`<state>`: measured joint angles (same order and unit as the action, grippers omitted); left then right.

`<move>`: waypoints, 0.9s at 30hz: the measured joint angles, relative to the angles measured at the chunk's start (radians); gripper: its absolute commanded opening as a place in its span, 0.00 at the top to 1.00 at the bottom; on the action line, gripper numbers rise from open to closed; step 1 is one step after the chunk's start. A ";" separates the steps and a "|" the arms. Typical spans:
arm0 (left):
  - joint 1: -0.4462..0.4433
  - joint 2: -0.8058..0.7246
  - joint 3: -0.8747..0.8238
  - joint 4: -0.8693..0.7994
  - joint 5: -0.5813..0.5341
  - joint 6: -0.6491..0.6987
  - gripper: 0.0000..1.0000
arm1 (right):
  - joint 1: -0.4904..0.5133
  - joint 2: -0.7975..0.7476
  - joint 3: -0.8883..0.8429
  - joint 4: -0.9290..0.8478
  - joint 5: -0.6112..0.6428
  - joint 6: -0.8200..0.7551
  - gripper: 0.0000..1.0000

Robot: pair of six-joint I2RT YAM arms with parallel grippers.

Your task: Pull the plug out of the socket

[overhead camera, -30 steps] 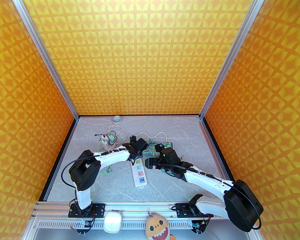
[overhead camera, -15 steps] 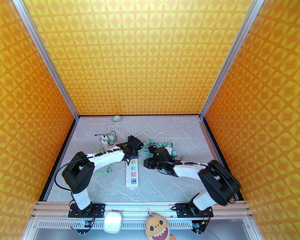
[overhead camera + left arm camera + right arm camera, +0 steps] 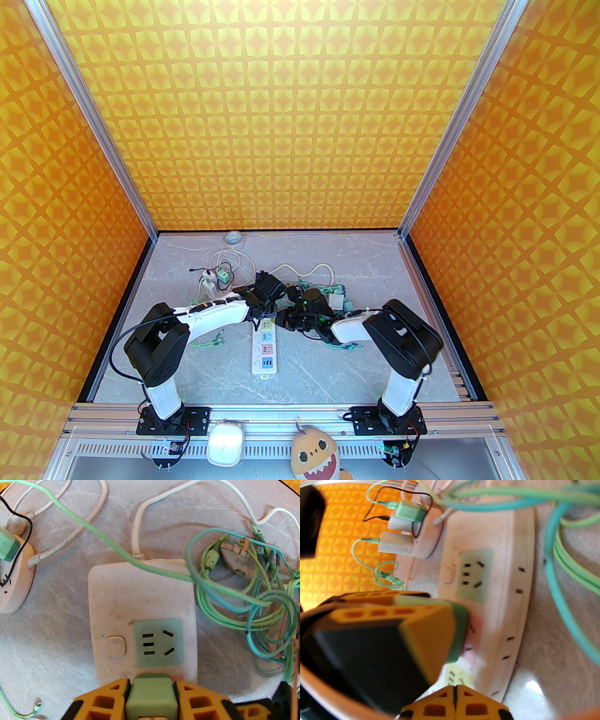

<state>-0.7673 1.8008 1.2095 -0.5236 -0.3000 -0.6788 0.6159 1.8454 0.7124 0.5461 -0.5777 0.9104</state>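
Observation:
A white power strip with coloured sockets lies mid-table, its cord end toward the back. My left gripper is shut on a green plug that stands at the strip's pink socket, just below the empty green socket. In the right wrist view the plug sits against the pink face between the left arm's yellow fingers; whether its prongs are in is hidden. My right gripper is shut with nothing in it, its tips at the strip's right side by the yellow socket. From above, the left gripper and right gripper nearly meet.
A round white adapter with green and white chargers stands back left of the strip. A tangle of green and teal cables lies right of the strip's head, under the right arm. A clear round lid rests at the back wall.
The right arm folded inward and its gripper slid left up to the strip. The strip swung from slanted to straight and shifted left. The left arm drew slightly left, still holding the plug.

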 measured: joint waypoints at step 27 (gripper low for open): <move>-0.011 0.006 0.061 -0.090 -0.040 -0.034 0.78 | 0.006 0.028 0.066 -0.081 0.002 -0.014 1.00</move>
<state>-0.7784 1.8069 1.2705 -0.6140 -0.3405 -0.7124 0.6224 1.8736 0.7780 0.4648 -0.5762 0.8963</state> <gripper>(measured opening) 0.288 0.053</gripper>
